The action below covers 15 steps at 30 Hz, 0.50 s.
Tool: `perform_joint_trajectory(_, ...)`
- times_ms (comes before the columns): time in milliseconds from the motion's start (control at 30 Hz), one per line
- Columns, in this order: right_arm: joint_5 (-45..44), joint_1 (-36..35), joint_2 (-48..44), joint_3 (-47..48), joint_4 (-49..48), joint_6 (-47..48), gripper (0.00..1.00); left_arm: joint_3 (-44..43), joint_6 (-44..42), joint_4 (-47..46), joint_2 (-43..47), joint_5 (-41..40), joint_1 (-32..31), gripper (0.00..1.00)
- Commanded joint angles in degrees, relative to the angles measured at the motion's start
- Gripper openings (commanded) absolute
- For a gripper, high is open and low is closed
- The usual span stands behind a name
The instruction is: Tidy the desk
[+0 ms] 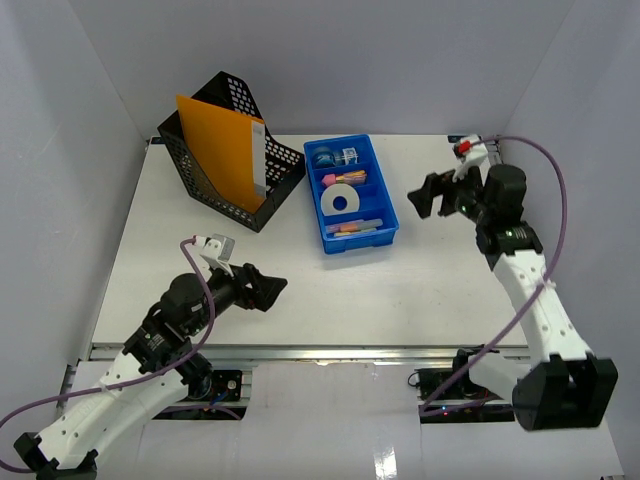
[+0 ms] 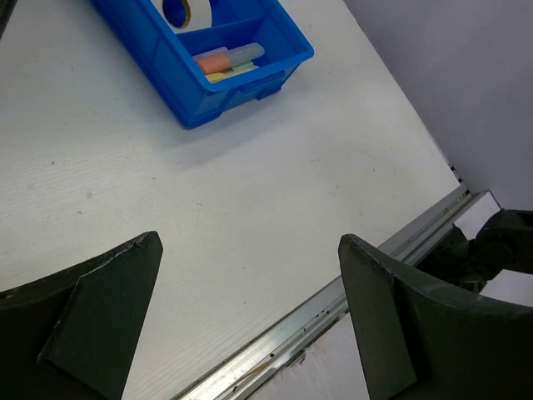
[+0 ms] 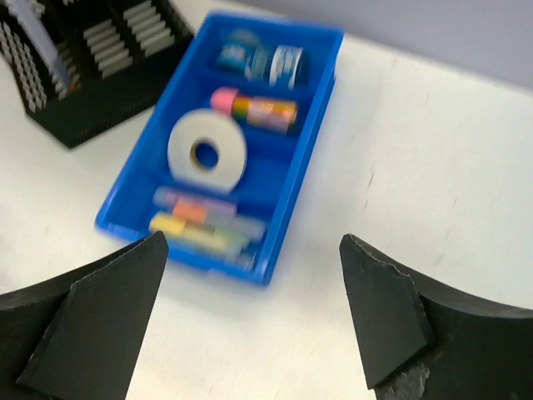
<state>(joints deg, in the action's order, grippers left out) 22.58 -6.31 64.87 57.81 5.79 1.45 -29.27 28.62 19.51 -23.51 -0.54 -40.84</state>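
Note:
The white desk (image 1: pixel 330 300) has a metal rail along its front edge (image 1: pixel 310 352). My left gripper (image 1: pixel 272 288) hovers over the desk's front left, open and empty; its wrist view shows bare desk (image 2: pixel 208 192) and the rail (image 2: pixel 333 308) between the jaws (image 2: pixel 250 250). My right gripper (image 1: pixel 425 195) is open and empty above the desk, just right of the blue tray (image 1: pixel 350 195). In the right wrist view (image 3: pixel 254 250) the tray (image 3: pixel 296 200) lies ahead with a tape roll (image 3: pixel 206 150) and highlighters (image 3: pixel 204 221) in it.
A black mesh file holder (image 1: pixel 232 160) with an orange folder (image 1: pixel 222 140) stands at the back left; it also shows in the right wrist view (image 3: pixel 92 67). The tray's near corner shows in the left wrist view (image 2: pixel 233 92). Grey walls enclose the desk.

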Motion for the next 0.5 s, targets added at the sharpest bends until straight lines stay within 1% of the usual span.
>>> perform_joint_trajectory(0, -6.08, 0.23, -13.24, -10.27, 10.62, 2.46, 0.9, -2.29, -0.68, 0.44, 0.64, 4.03, 0.32, 0.98)
perform_joint_trajectory(100, -11.19, 0.24, -22.12, -14.33, 13.46, 3.29, 0.9, -2.2, -0.05, 0.52, 1.54, 4.67, 0.32, 0.98)
perform_joint_trajectory(200, -14.22, 0.24, -29.52, -16.39, 15.16, 3.66, 0.9, -2.28, 0.07, 0.53, 2.08, 3.98, 0.32, 0.98)
perform_joint_trajectory(267, -14.85, 0.24, -31.45, -16.25, 16.76, 3.62, 0.9, -2.33, 0.38, 0.53, 2.11, 3.3, 0.32, 0.98)
perform_joint_trajectory(367, -16.4, 0.24, -31.7, -14.55, 20.82, 3.29, 0.9, -2.46, 1.07, 0.45, 1.9, 3.02, 0.32, 0.98)
perform_joint_trajectory(467, -18.38, 0.24, -31.99, -14.72, 21.2, 4.59, 0.9, -2.22, 1.69, 0.29, 1.61, 2.76, 0.32, 0.98)
